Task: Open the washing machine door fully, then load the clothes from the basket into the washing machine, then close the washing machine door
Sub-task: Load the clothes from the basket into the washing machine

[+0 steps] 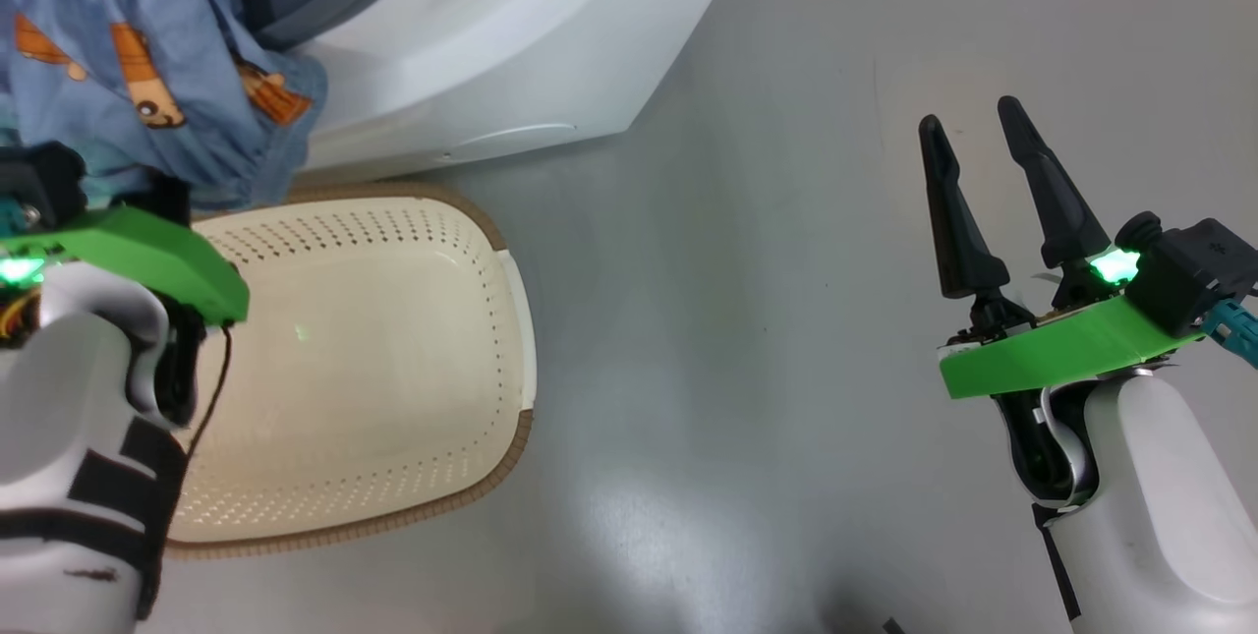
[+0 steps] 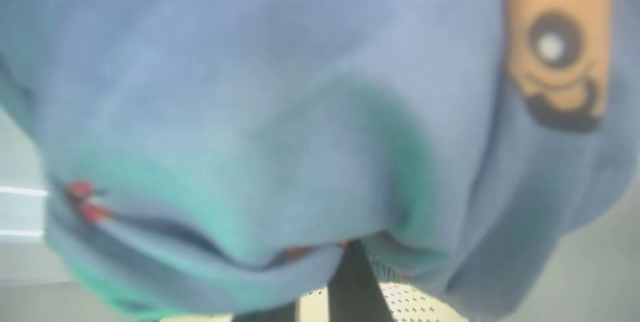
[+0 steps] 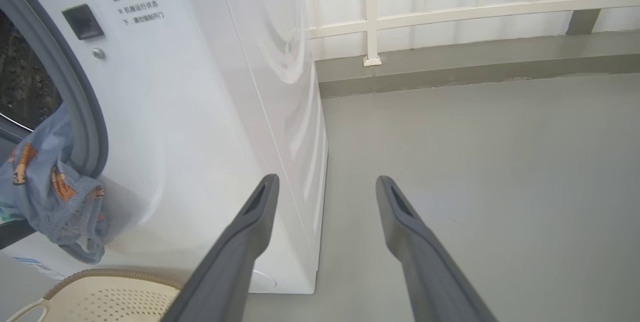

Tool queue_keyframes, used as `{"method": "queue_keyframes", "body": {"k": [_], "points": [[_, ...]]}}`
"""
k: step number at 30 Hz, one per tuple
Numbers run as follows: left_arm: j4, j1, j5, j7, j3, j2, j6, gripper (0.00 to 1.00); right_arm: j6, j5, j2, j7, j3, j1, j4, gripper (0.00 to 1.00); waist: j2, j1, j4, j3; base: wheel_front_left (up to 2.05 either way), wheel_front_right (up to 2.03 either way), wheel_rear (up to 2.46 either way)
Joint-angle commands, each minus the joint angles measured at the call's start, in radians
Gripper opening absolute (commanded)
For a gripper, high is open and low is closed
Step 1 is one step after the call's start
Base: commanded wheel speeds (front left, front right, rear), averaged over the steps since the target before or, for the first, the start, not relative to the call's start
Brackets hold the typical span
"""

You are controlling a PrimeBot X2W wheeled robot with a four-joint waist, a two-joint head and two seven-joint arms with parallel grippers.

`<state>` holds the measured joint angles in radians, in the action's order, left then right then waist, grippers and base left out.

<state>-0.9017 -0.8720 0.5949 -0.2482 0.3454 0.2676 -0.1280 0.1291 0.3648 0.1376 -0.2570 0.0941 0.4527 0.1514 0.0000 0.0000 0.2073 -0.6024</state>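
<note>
The light blue clothes (image 1: pixel 147 54) with orange figures hang out of the washing machine (image 1: pixel 491 44) mouth, over its grey gasket (image 3: pixel 85 127). In the left wrist view the fabric (image 2: pixel 250 112) bunches around my left gripper (image 2: pixel 345 247), which is shut on it; the fingertips are buried in the folds. Below stands the cream basket (image 1: pixel 519 319), its perforated floor bare. My right gripper (image 1: pixel 970 118) hangs open over the floor to the right, holding nothing; its fingers (image 3: pixel 240 242) point past the machine's front corner. The washing machine door is out of view.
Grey floor (image 1: pixel 737 319) stretches between the basket and my right arm. Behind the machine's side panel (image 3: pixel 280 87) runs a grey kerb (image 3: pixel 450 67) with a white railing (image 3: pixel 370 17). The basket (image 3: pixel 110 297) stands right against the machine's front.
</note>
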Motion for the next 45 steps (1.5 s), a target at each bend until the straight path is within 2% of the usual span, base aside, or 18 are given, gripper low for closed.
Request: {"method": "queue_keyframes", "body": {"k": [1, 14, 18, 27, 34, 39, 45], "points": [[0.024, 0.028, 0.001, -0.013, -0.025, 0.036, -0.003, 0.00, 0.002, -0.006, 0.004, -0.005, 0.021, -0.010, -0.018, 1.00, 0.0000, 0.0000, -0.003, 0.010, 0.00, 0.00, 0.00], [0.205, 0.140, -0.003, -0.013, -0.065, 0.035, -0.003, 0.00, 0.002, -0.007, -0.001, -0.005, 0.015, -0.027, -0.011, 1.00, 0.0000, 0.0000, -0.020, 0.057, 0.00, 0.00, 0.00], [0.285, 0.169, 0.003, -0.013, -0.087, 0.020, -0.003, 0.00, 0.002, -0.006, -0.001, -0.005, 0.015, -0.035, -0.008, 1.00, 0.0000, 0.0000, -0.026, 0.071, 0.00, 0.00, 0.00], [0.392, 0.135, -0.022, -0.014, -0.127, 0.000, 0.015, 0.00, 0.002, -0.004, -0.001, -0.005, 0.016, -0.046, -0.006, 1.00, 0.0000, 0.0000, -0.034, 0.085, 0.00, 0.00, 0.00], [0.335, -0.035, -0.005, 0.045, -0.143, 0.001, 0.036, 0.00, 0.002, 0.002, -0.003, -0.005, 0.022, -0.035, -0.016, 1.00, 0.0000, 0.0000, -0.019, 0.046, 0.00, 0.00, 0.00], [0.216, -0.191, 0.005, 0.101, -0.156, 0.013, 0.051, 0.00, 0.002, 0.006, -0.012, -0.005, 0.028, -0.021, -0.019, 1.00, 0.0000, 0.0000, 0.013, 0.002, 0.00, 0.00, 0.00], [0.071, -0.370, -0.018, 0.084, -0.168, 0.049, 0.083, 0.00, 0.002, 0.008, -0.023, -0.005, 0.022, -0.009, -0.023, 1.00, 0.0000, 0.0000, 0.063, -0.046, 0.00, 0.00, 0.00]]}}
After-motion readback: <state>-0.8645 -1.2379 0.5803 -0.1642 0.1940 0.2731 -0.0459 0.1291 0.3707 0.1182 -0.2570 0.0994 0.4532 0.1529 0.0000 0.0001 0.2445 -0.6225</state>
